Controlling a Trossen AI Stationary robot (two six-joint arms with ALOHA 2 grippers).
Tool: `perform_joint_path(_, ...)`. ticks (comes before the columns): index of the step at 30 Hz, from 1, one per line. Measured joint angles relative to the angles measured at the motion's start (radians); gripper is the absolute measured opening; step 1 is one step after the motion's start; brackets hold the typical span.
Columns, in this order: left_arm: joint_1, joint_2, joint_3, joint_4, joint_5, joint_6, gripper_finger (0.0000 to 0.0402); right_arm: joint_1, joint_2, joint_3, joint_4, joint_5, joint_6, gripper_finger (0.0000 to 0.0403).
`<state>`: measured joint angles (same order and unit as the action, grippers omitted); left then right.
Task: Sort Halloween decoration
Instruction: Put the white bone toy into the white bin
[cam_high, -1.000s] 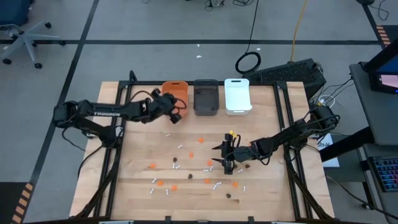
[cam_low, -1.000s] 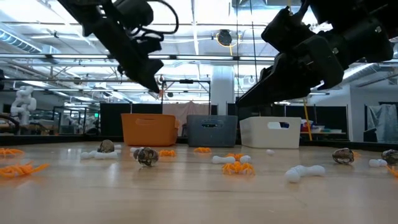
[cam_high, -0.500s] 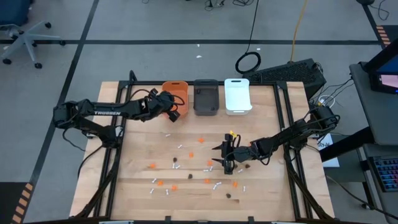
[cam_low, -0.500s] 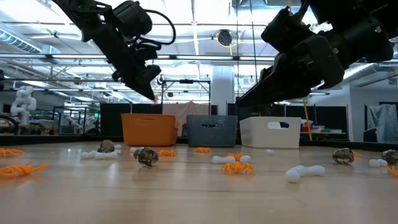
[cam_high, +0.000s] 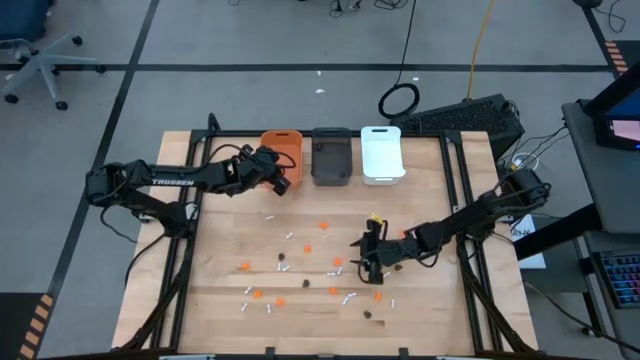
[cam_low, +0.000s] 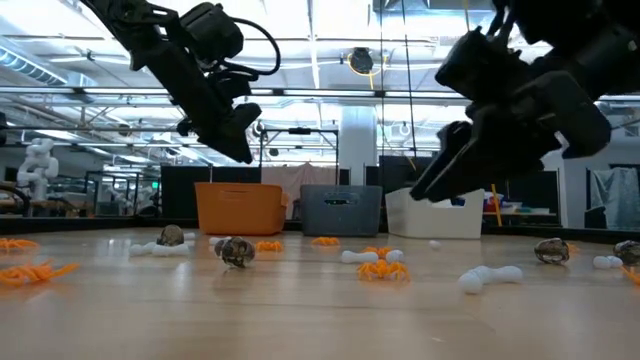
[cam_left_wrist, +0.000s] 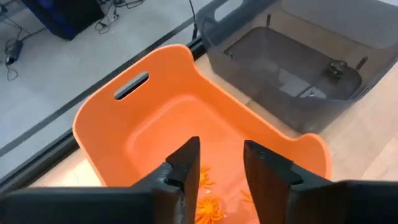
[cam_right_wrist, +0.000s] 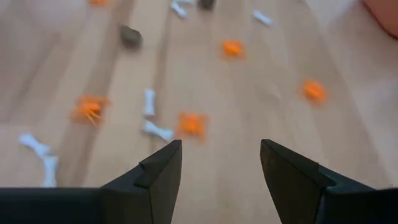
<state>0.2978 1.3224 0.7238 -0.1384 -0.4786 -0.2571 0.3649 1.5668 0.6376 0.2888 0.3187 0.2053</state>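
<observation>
R arm over the scatter, L arm at the orange bin.
Right gripper fingers spread, empty, above Halloween decoration mid-frame on desk; left gripper fingers parted, empty, over orange bin, upper centre — likely dropping.

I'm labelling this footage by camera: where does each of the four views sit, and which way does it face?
High: above, straight down on table and both arms.
Low: table height, level toward orange bin; arms overhead.
Left wrist: on left arm, past left gripper into that bin, also in high view.
Right wrist: on right arm, past right gripper at scattered Halloween decoration.
</observation>
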Motion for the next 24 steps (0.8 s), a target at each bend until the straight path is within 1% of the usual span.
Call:
perform_joint_path(4, -0.043, 0.000, 0.000, 0.005, 0.001, -0.026, 0.0136, 0.004, -0.110, 0.000, -0.185, 0.019, 0.012, 0.0203)
perform_joint_path(7, -0.100, 0.000, 0.000, 0.029, -0.003, -0.035, 0.0136, 0.005, -0.211, 0.000, -0.327, 0.018, -0.028, 0.0203)
perform_joint_path(10, -0.179, 0.000, 0.000, 0.057, -0.057, -0.053, 0.0136, 0.001, -0.300, 0.000, -0.441, 0.024, -0.060, 0.0203)
perform_joint_path(13, -0.273, 0.000, 0.000, 0.082, -0.144, -0.081, 0.0136, -0.006, -0.359, 0.000, -0.483, 0.026, -0.076, 0.0203)
perform_joint_path(16, -0.371, 0.000, 0.000, 0.119, -0.221, -0.106, 0.0136, -0.019, -0.378, -0.026, -0.435, 0.025, -0.087, 0.0203)
perform_joint_path(20, -0.486, 0.000, 0.000, 0.161, -0.283, -0.131, 0.0136, -0.044, -0.362, -0.126, -0.246, 0.011, -0.109, 0.0208)
perform_joint_path(24, -0.571, 0.000, 0.000, 0.186, -0.310, -0.131, 0.0136, -0.086, -0.352, -0.221, -0.054, -0.027, -0.122, 0.0226)
